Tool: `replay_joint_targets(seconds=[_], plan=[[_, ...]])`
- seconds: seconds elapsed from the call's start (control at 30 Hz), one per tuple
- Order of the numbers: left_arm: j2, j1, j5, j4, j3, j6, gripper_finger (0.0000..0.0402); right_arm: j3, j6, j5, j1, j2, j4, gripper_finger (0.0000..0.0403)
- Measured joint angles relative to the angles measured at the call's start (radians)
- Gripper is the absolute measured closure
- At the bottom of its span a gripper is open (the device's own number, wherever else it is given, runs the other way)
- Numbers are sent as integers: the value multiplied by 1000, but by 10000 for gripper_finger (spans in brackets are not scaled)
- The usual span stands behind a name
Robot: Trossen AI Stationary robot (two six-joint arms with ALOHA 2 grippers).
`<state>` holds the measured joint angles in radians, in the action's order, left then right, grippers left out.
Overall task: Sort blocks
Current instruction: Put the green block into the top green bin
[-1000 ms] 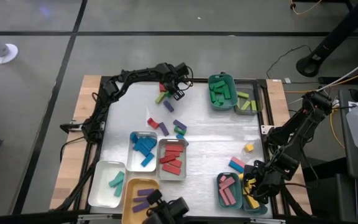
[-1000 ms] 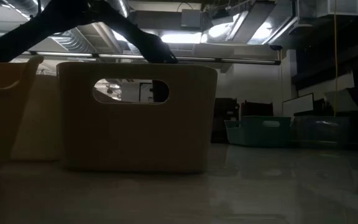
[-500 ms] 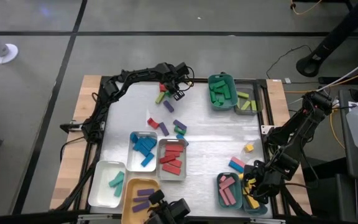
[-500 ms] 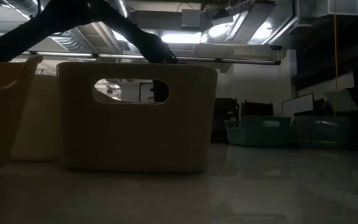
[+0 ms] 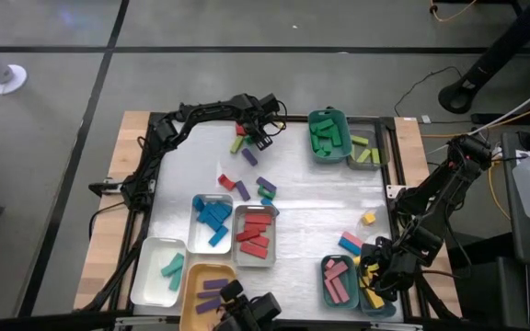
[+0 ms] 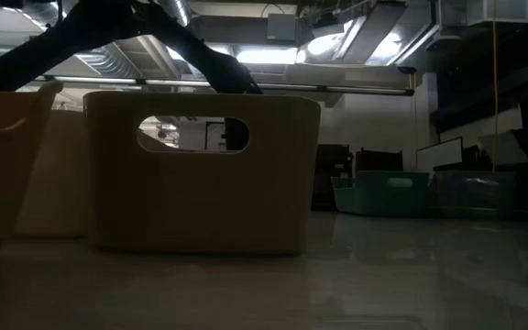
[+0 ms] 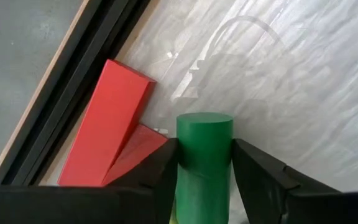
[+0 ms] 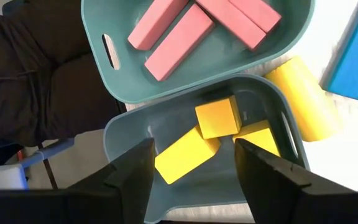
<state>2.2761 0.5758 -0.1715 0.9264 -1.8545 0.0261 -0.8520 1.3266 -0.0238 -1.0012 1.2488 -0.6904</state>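
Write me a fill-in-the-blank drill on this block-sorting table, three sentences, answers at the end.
1. Between the left gripper fingers stands a ____ cylinder.
2. The tray under the right gripper holds ____ blocks.
3. The teal tray beside it holds ____ blocks.

Missing words: green; yellow; pink
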Motion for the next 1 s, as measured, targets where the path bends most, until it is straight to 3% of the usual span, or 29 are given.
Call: replay_joint_targets(seconds=[0.43, 0.8, 1.0], plan=[[8, 0, 65, 4, -3, -70, 273, 0, 0, 0, 0, 0, 0, 185], [32, -9, 67, 6, 0, -110, 245, 0, 0, 0, 0, 0, 1, 185], [31, -9, 48, 3, 0, -175, 280, 0, 0, 0, 0, 0, 1, 185]])
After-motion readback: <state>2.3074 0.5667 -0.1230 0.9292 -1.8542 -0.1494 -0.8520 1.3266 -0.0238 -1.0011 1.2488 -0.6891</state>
